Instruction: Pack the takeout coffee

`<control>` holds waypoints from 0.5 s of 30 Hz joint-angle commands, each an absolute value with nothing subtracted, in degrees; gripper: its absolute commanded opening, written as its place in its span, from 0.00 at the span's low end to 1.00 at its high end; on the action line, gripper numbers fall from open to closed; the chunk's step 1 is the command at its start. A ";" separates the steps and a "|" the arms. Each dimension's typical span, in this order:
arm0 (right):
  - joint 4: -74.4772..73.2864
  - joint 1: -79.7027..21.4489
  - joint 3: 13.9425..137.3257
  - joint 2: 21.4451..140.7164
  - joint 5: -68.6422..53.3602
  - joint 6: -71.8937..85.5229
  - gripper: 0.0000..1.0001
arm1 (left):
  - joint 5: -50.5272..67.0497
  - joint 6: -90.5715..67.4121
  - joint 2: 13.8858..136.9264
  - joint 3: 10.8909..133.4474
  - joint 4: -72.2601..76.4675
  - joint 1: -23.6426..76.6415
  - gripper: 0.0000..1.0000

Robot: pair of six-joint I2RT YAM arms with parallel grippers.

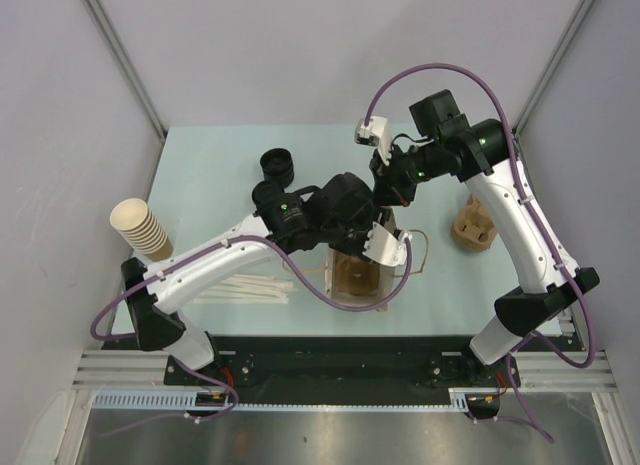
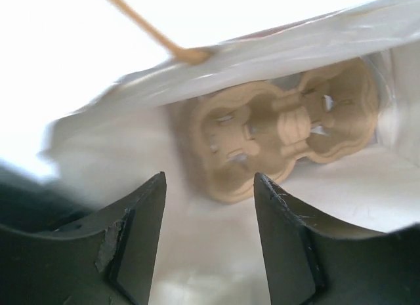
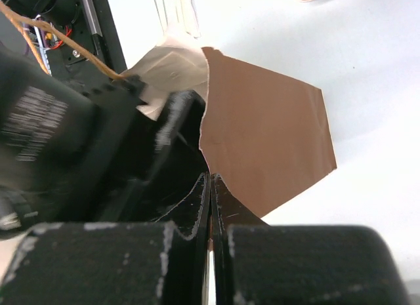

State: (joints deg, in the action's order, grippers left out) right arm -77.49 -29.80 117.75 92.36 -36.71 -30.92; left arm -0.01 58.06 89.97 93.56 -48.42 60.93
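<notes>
At the far left a stack of cream cups [image 1: 140, 228] stands at the table [image 1: 450, 295] edge, with pale wooden sticks [image 1: 245, 288] lying near the front and a stack of black lids [image 1: 278, 165] farther back. In the middle the left claw [image 2: 210, 187] hangs over the mouth of the paper bag [image 1: 355, 280], its fingers well apart and holding nothing. Below them a pulp cup tray [image 2: 282, 134] lies on the bag's floor with its wells apparently empty. The right claw [image 3: 210, 187] is pressed flat shut, seemingly pinching the bag's far rim to keep the mouth open. A second pulp tray [image 1: 475, 228] sits on the table to the right. The coffee cup itself cannot be picked out in any view; it is not in the bag, and it may be hidden behind the left arm. The step in hand looks like readying the bag. The next move probably calls for the left claw to lift clear, find the cup, grip it upright and lower it into a well without tipping it.
</notes>
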 commanded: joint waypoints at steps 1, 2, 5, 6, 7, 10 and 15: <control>-80.16 -29.36 118.65 92.72 -37.97 -31.64 0.00 | 0.09 58.01 88.68 102.28 -51.49 60.91 0.62; -80.07 -29.27 118.65 92.90 -37.79 -31.64 0.00 | 0.09 57.57 88.68 103.35 -52.20 61.08 0.63; -78.58 -28.66 118.13 93.25 -36.48 -31.73 0.00 | 0.09 57.83 88.16 105.72 -54.57 62.22 0.65; -78.05 -28.30 117.43 93.25 -36.21 -31.90 0.00 | 0.09 57.92 87.72 106.17 -55.10 62.57 0.65; -77.18 -27.26 117.16 93.77 -36.21 -32.08 0.00 | 0.09 58.27 87.54 106.87 -56.06 63.27 0.66; -76.64 -25.24 117.25 95.44 -36.82 -32.95 0.00 | 0.09 57.05 87.36 109.15 -57.56 63.63 0.72; -74.81 -22.33 117.95 97.99 -37.09 -34.19 0.00 | 1.31 55.37 86.57 111.97 -57.92 63.63 0.76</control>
